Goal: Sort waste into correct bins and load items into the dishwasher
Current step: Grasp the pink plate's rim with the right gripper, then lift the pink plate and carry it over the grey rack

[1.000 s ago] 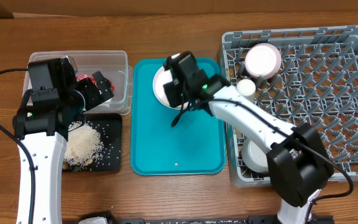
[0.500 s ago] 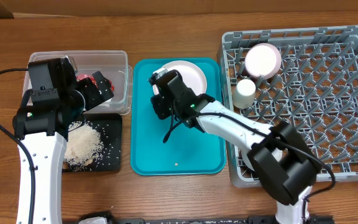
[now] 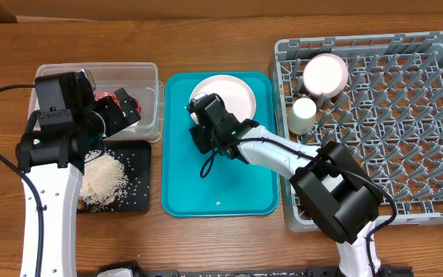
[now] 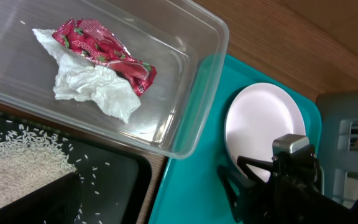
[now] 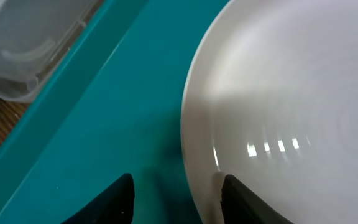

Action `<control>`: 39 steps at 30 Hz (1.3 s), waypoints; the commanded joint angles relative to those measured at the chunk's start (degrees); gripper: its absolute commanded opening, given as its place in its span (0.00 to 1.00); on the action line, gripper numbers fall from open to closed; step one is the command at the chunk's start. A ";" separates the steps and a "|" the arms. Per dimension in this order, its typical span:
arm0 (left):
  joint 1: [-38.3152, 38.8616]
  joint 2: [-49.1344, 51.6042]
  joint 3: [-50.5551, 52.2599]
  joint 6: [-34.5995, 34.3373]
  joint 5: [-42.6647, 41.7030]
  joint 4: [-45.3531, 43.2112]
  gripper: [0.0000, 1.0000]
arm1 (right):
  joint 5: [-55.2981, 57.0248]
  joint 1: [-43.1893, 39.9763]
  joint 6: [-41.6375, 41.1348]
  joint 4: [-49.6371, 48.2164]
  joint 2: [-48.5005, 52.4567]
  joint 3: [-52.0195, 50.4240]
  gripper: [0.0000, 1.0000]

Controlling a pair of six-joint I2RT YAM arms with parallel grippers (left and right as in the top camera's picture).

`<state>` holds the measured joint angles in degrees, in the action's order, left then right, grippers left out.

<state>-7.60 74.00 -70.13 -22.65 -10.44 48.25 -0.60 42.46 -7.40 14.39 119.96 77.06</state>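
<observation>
A pale pink plate [image 3: 235, 92] lies flat at the far end of the teal tray [image 3: 237, 185]. My right gripper [image 3: 201, 117] is at the plate's near-left rim. In the right wrist view the right gripper [image 5: 178, 186] is open and straddles that rim, one finger over the teal tray [image 5: 104, 124] and the other over the plate [image 5: 291, 106]. My left gripper [image 3: 121, 108] hangs open and holds nothing above the clear tub [image 3: 148, 85]. The tub holds the red wrapper [image 4: 104, 53] and the white napkin [image 4: 92, 87]. Rice [image 3: 102, 181] lies in the black tray [image 3: 137, 196].
The grey dish rack [image 3: 406, 115] stands at the right with a pink plate [image 3: 325, 73] and a small white cup [image 3: 304, 114] in its far-left corner. The right arm's elbow [image 3: 337, 192] lies over the rack's near-left part. Bare wooden table surrounds everything.
My right gripper has come off the plate's middle, down and to the left, to its near-left rim, so most of the plate now shows. The left arm has not moved.
</observation>
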 commanded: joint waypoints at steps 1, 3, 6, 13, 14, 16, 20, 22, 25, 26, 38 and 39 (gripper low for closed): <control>0.09 -0.50 -0.44 0.59 0.35 -0.07 1.00 | 0.57 -0.04 0.33 0.74 -0.20 -0.28 0.48; 0.09 -0.50 -0.44 0.59 0.35 -0.07 1.00 | 0.57 -0.04 0.33 1.09 -0.20 -0.28 0.48; 0.09 -0.50 -0.44 0.59 0.35 -0.07 1.00 | 0.57 -0.04 0.33 1.16 -0.20 -0.31 0.48; 0.09 -0.50 -0.44 0.59 0.35 -0.07 1.00 | 0.57 -0.04 0.33 1.79 -0.20 -0.31 0.43; 0.09 -0.50 -0.44 0.59 0.35 -0.07 1.00 | 0.57 -0.04 0.33 1.99 -0.20 -0.31 0.39; 0.09 -0.50 -0.44 0.59 0.35 -0.07 1.00 | 0.55 -0.04 0.31 2.36 -0.20 -0.28 0.34; 0.09 -0.50 -0.44 0.59 0.35 -0.07 1.00 | 0.52 0.04 0.28 3.37 -0.20 -0.28 0.31; 0.09 -0.50 -0.44 0.59 0.35 -0.07 1.00 | 0.52 0.24 0.31 3.98 -0.20 -0.28 0.30; 0.09 -0.50 -0.44 0.59 0.35 -0.07 1.00 | 0.52 0.59 0.31 4.26 -0.20 -0.28 0.29; 0.09 -0.50 -0.44 0.59 0.35 -0.04 1.00 | 0.52 0.70 0.31 4.26 -0.20 -0.28 0.29; 0.09 -0.50 -0.44 0.59 0.35 -0.07 1.00 | -1.68 1.42 0.24 4.22 -0.22 -0.24 0.12; 0.09 -0.50 -0.44 0.59 0.35 -0.07 1.00 | -1.97 1.42 0.24 4.26 -0.26 -0.15 0.11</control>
<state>-7.60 74.00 -70.13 -22.65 -10.44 48.29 -0.21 43.46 -6.72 17.89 119.94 77.14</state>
